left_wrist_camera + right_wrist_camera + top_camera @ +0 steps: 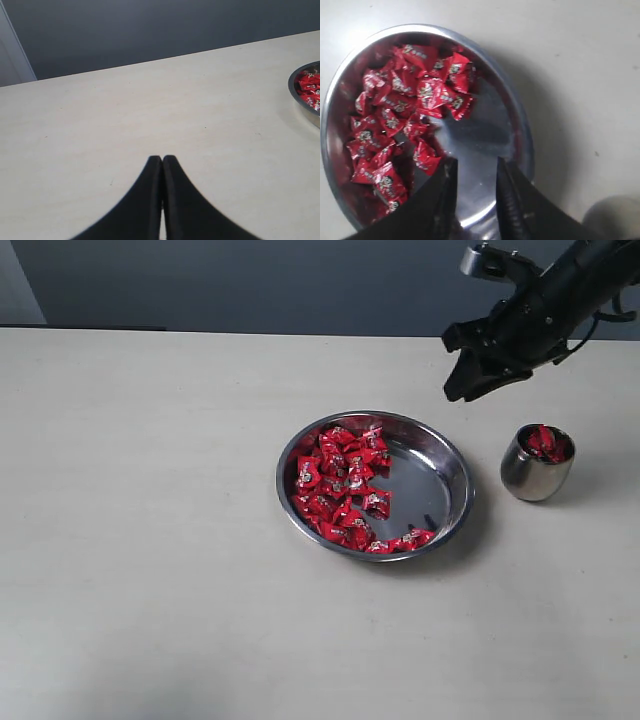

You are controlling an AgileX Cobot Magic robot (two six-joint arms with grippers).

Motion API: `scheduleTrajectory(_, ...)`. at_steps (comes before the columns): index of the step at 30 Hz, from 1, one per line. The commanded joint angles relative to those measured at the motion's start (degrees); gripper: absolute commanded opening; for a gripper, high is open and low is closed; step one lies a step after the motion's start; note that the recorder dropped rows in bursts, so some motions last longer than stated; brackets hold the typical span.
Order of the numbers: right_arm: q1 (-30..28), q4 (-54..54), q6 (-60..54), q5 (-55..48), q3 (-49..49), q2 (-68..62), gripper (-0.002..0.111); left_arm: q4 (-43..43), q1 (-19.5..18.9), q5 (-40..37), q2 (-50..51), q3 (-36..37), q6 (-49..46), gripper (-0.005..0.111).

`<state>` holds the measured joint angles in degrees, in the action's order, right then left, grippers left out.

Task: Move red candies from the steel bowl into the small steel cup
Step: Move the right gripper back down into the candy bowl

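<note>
Contents of the steel bowl [432, 502] are red candies [338, 485]. We find them heaped over its left half and trailing along the near rim, while the right half of the floor lies bare and shiny. The bowl sits near the middle of the table [150, 560]. The small steel cup [533, 480] stands upright just right of the bowl, not touching it, and we note a few of the same red sweets showing at its mouth. The right gripper [466, 392] hangs in the air above the bowl's far right edge. Its jaws stand apart with nothing between them, and the right wrist view shows bare bowl floor beneath the gap. The left gripper [162, 159] is off to the side over bare table, its fingers pressed together, holding nothing.
</note>
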<state>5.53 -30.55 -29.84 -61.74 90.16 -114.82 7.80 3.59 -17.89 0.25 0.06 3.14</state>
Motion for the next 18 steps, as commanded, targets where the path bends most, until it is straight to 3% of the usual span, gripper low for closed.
scheduleTrajectory(1,4.64,-0.36,-3.17,-0.09,-0.18,0.29,0.028,-0.02,0.6,0.2,-0.25,-0.06,0.32,0.0)
scheduleTrajectory(12,14.18,5.1,-3.17,1.99,-0.18,-0.78,0.029,-0.02,0.6,0.2,-0.25,-0.06,0.32,0.0)
scheduleTrajectory(18,17.05,9.25,-3.17,-0.51,-0.18,-4.88,0.043,-0.02,0.6,0.2,-0.25,-0.06,0.32,0.0)
